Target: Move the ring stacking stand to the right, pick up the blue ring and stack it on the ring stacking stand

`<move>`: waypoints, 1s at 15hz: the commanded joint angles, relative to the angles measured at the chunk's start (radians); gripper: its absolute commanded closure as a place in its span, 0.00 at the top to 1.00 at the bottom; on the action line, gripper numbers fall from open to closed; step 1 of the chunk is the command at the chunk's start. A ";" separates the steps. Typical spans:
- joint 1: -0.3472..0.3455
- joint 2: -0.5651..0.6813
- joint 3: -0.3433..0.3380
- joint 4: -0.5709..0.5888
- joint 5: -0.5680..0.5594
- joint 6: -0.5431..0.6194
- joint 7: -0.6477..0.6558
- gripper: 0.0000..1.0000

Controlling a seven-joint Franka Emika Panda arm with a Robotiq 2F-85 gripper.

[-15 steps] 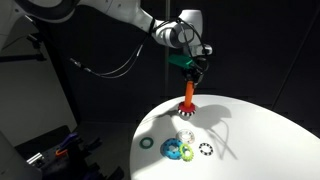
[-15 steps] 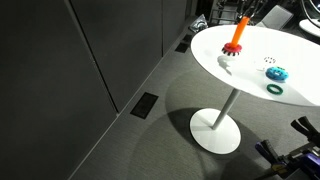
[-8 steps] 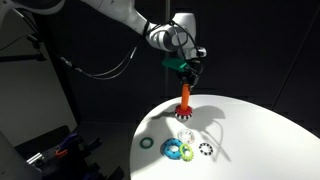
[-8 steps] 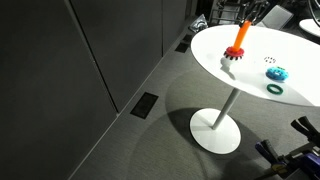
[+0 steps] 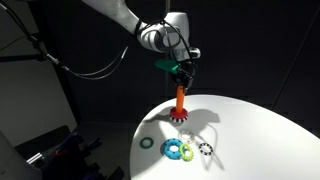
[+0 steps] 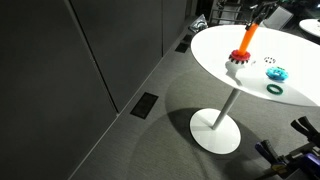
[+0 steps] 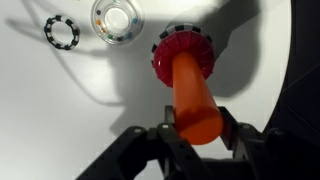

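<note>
Table (image 6: 215, 50): blue ring (image 6: 277, 74) in both exterior views only.

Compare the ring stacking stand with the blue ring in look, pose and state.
Colour: the ring stacking stand is an orange peg on a red toothed base; the blue ring is light blue. Pose: the stand rises roughly upright; the ring lies flat. State: the gripper holds the stand's peg; the ring lies free. Both are at the white table.

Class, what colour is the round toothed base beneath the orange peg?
The base is dark red, seen best in the wrist view.
</note>
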 commanded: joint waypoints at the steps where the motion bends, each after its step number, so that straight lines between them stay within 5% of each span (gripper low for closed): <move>1: -0.005 -0.086 0.004 -0.112 -0.003 0.042 0.012 0.20; 15: -0.010 -0.130 -0.001 -0.259 -0.005 0.162 0.003 0.20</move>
